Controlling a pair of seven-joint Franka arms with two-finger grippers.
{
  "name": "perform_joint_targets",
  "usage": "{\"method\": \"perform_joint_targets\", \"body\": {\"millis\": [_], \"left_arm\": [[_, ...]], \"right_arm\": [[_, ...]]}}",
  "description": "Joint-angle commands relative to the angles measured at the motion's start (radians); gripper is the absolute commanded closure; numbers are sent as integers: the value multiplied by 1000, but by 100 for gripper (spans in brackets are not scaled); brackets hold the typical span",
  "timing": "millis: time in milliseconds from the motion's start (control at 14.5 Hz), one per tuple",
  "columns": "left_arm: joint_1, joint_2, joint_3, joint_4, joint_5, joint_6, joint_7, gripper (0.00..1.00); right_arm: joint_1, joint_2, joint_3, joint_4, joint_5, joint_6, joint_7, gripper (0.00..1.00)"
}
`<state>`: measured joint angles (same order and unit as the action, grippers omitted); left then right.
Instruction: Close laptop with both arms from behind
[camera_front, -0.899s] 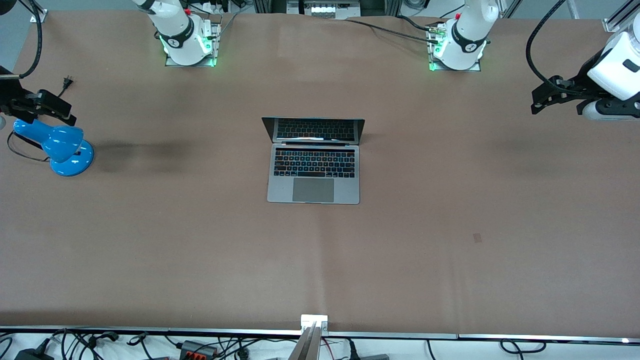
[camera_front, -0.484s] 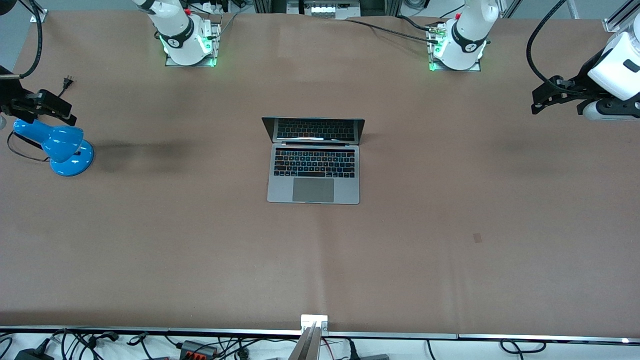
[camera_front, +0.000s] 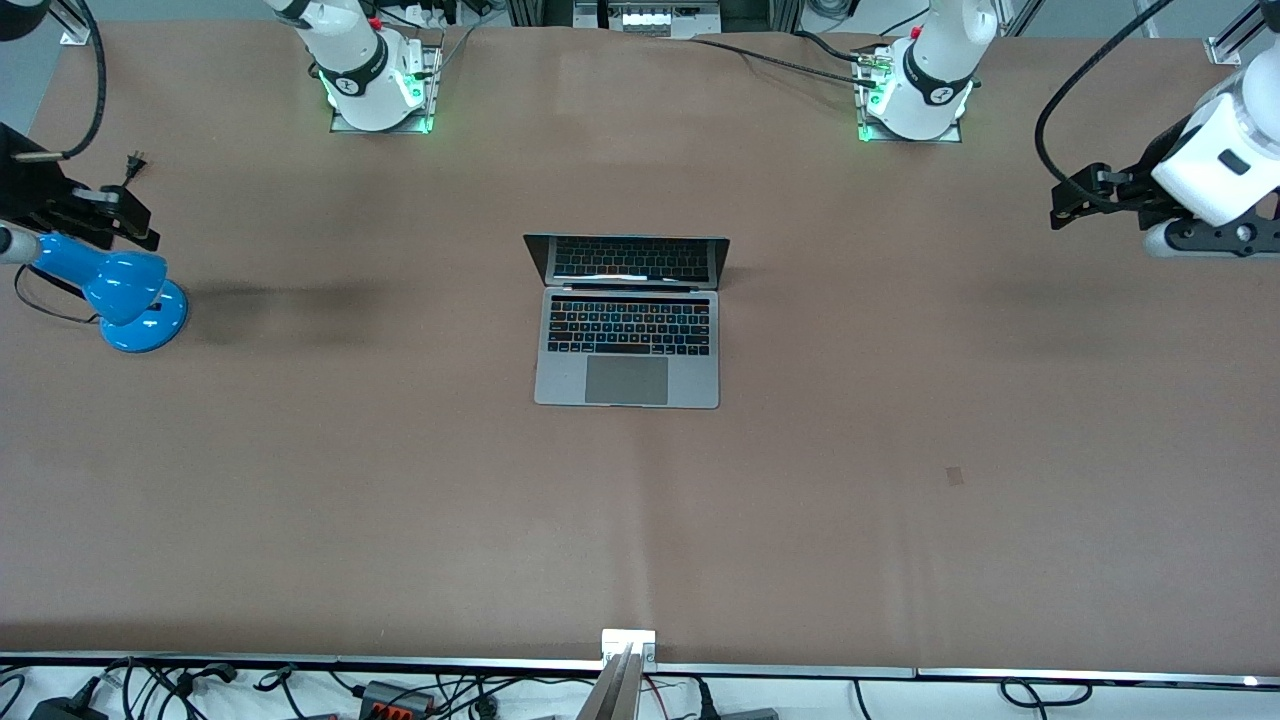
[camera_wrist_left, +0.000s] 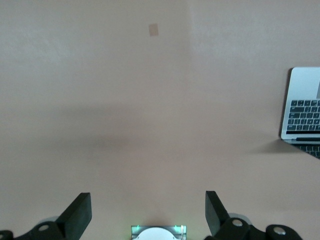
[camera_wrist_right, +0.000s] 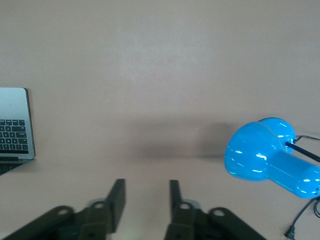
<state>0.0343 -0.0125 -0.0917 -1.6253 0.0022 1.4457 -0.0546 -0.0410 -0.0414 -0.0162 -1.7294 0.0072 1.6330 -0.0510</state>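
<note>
The space-grey laptop (camera_front: 627, 330) lies open at the middle of the table, its screen upright and its keyboard toward the front camera. Its edge shows in the left wrist view (camera_wrist_left: 302, 112) and the right wrist view (camera_wrist_right: 15, 125). My left gripper (camera_front: 1072, 200) hangs over bare table at the left arm's end, well away from the laptop; its fingers are wide open and empty (camera_wrist_left: 147, 200). My right gripper (camera_front: 120, 215) hangs over bare table beside the blue lamp at the right arm's end, fingers apart and empty (camera_wrist_right: 146, 187).
A blue desk lamp (camera_front: 120, 295) stands at the right arm's end of the table and also shows in the right wrist view (camera_wrist_right: 270, 162); its cord and plug (camera_front: 135, 160) lie beside it. A small tape patch (camera_front: 955, 476) is on the brown table cover.
Both hands have shifted slightly; the left gripper has moved a little toward the laptop. The laptop has not moved and its lid stands as before.
</note>
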Motion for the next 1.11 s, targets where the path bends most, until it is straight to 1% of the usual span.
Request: {"method": "perform_joint_targets", "body": {"millis": [0, 138, 207, 277, 415, 484, 553, 622, 691, 761, 830, 968, 1037], "left_arm": [[3, 38, -3, 41, 9, -27, 12, 0], [4, 64, 0, 48, 12, -28, 51, 0], [6, 71, 4, 48, 10, -33, 59, 30], [6, 74, 4, 47, 10, -63, 85, 57], [6, 80, 4, 48, 7, -100, 102, 94], [6, 78, 4, 38, 5, -110, 104, 99], [6, 78, 4, 36, -5, -126, 107, 99], [6, 78, 4, 33, -34, -149, 108, 99], [6, 78, -2, 21, -45, -171, 108, 99], [3, 74, -8, 3, -53, -182, 108, 99], [-4, 69, -10, -8, -91, -200, 107, 99], [-8, 63, -11, -31, -213, -248, 95, 99], [-10, 62, -40, -39, -246, -246, 91, 99]], "right_arm": [[22, 11, -1, 18, 3, -21, -6, 100], [62, 18, -1, 13, 16, -41, -3, 100], [91, 27, -1, 10, 16, -48, -3, 100], [114, 40, -1, 8, 16, -56, -3, 100], [159, 58, -1, -18, 17, -76, -3, 100], [183, 58, -1, -38, 17, -76, -3, 100], [206, 58, -1, -59, 19, -73, -1, 100], [225, 58, -1, -71, 45, -73, -1, 100], [240, 58, -1, -82, 101, -74, 2, 100], [254, 58, -1, -96, 137, -70, 31, 100], [286, 58, -1, -110, 142, -62, 60, 100], [358, 69, -1, -128, 145, -50, 146, 100], [407, 74, -1, -133, 145, -50, 202, 100]]}}
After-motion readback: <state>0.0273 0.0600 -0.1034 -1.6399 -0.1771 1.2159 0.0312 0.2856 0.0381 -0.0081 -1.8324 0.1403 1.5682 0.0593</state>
